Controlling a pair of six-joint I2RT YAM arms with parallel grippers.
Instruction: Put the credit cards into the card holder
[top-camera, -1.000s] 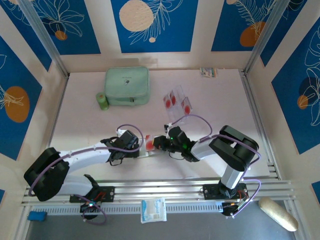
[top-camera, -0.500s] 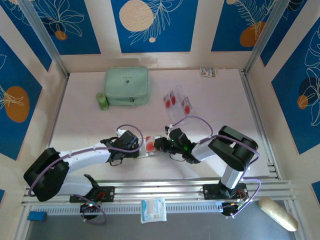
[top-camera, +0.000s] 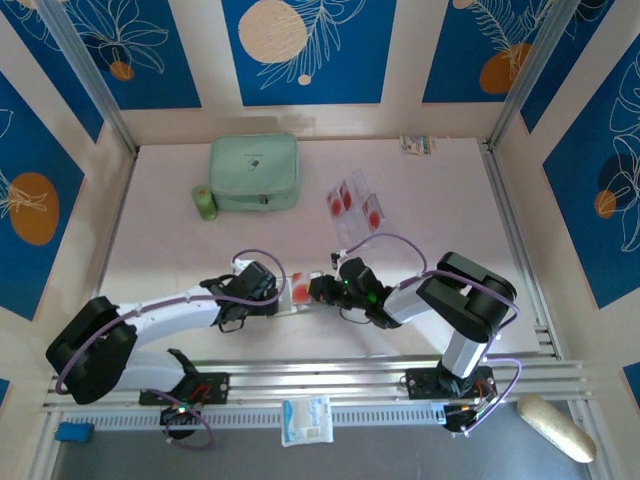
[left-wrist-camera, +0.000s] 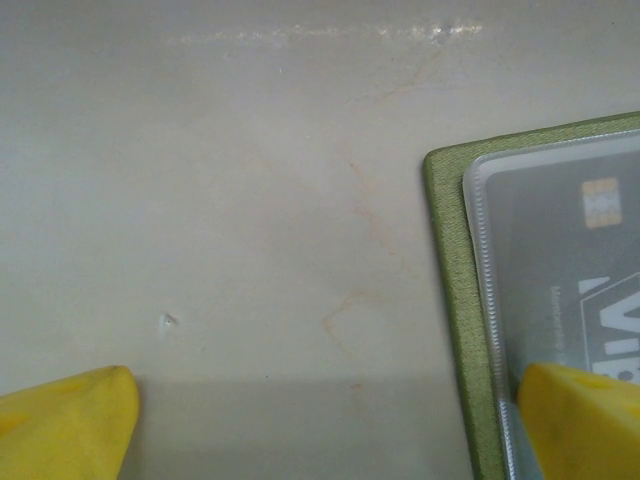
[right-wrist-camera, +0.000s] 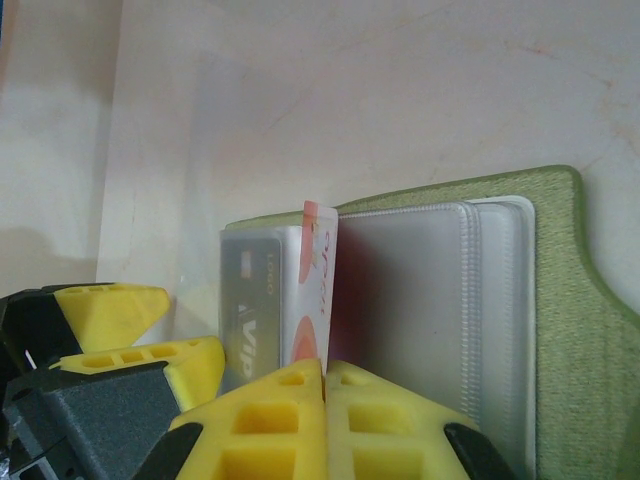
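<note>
**Green roll** (top-camera: 205, 202), **mint zip case** (top-camera: 254, 172): on the worktop (top-camera: 450, 200), well beyond the left fingers. Unmoved since a second ago.

**Left fingers** (left-wrist-camera: 70, 425): spread apart. One tip is over bare worktop, the other on the clear pocket at the card holder's edge. Placement unchanged.

**Card holder** (left-wrist-camera: 447, 300): olive, lying open and flat between the two sets of fingers. A grey card (left-wrist-camera: 590, 260) sits in the pocket under the left fingers. It has not shifted.

**Right fingers** (right-wrist-camera: 290, 400): closed together, clamped on one credit card (right-wrist-camera: 318, 280). The card stands edge-on over the clear pockets, just beside the grey card. Cannot tell whether its far edge has entered a pocket. The wrist pose differs only slightly from a second ago.

**Loose credit cards** (top-camera: 352, 200): red-marked, beyond the right fingers and well apart from them. Unmoved.
</note>
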